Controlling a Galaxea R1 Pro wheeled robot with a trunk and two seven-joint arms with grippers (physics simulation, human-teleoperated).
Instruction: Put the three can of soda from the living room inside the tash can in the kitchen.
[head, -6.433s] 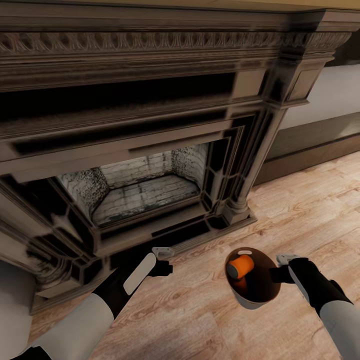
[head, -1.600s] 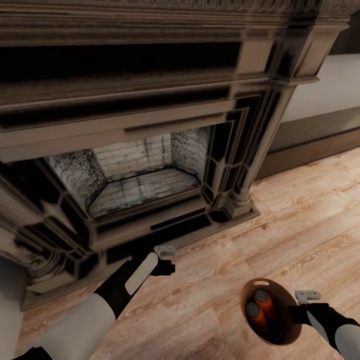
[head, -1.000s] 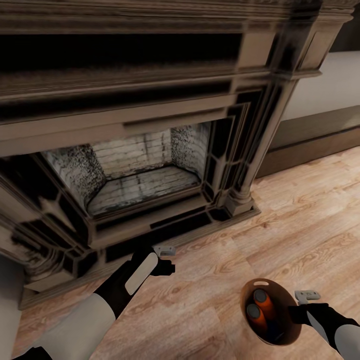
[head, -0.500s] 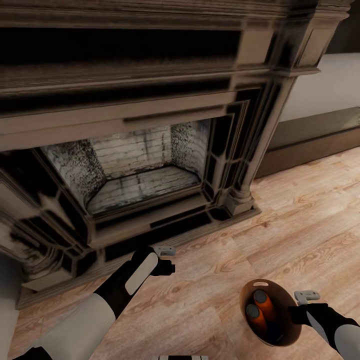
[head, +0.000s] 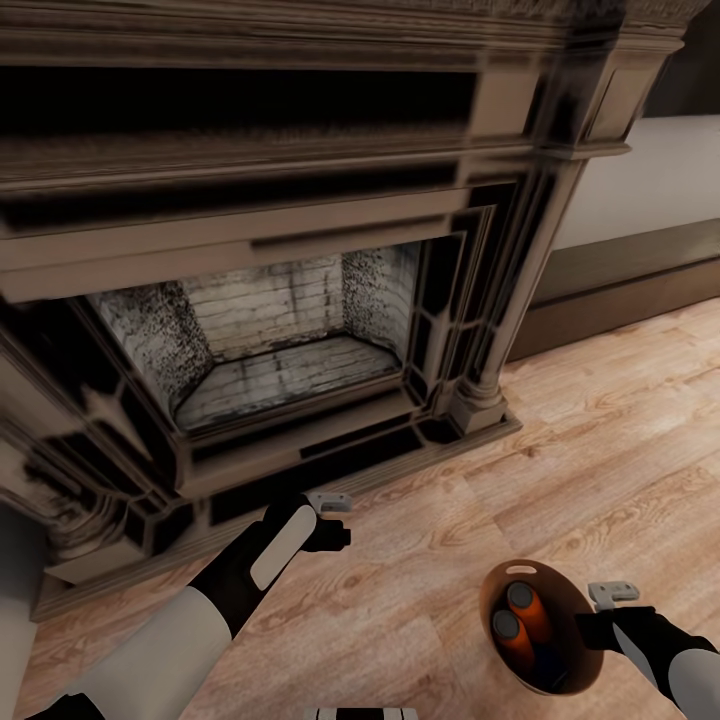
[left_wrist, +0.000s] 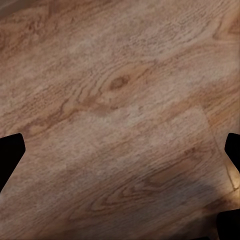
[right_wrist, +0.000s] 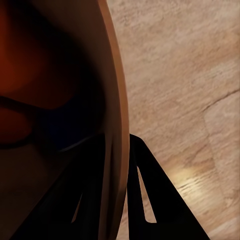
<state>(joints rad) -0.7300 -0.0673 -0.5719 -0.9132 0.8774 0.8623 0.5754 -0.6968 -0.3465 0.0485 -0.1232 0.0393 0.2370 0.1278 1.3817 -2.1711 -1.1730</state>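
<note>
The copper-brown tash can (head: 487, 602) hangs low over the plank floor at the lower right, mouth up, its slot handle toward the fireplace. Two orange cans of soda (head: 526, 603) lie side by side inside it. A dark blue patch (right_wrist: 62, 125) shows beneath the orange in the right wrist view. My right gripper (head: 586, 629) is shut on the bin's rim (right_wrist: 114, 100), one finger inside and one outside the wall. My left gripper (head: 334, 535) hangs open over bare floor, fingers wide apart (left_wrist: 120, 155), holding nothing.
A dark carved fireplace (head: 300, 300) with a pale brick firebox fills the view ahead, its base just beyond my left gripper. A dark baseboard and grey wall (head: 640, 230) run off to the right. Light wood floor (head: 600, 420) lies open to the right.
Since 6.4 s ago the bin has dropped lower and stayed mouth up, with the cans settled inside. Over the last second only the camera has drifted slightly; both arms hold still.
</note>
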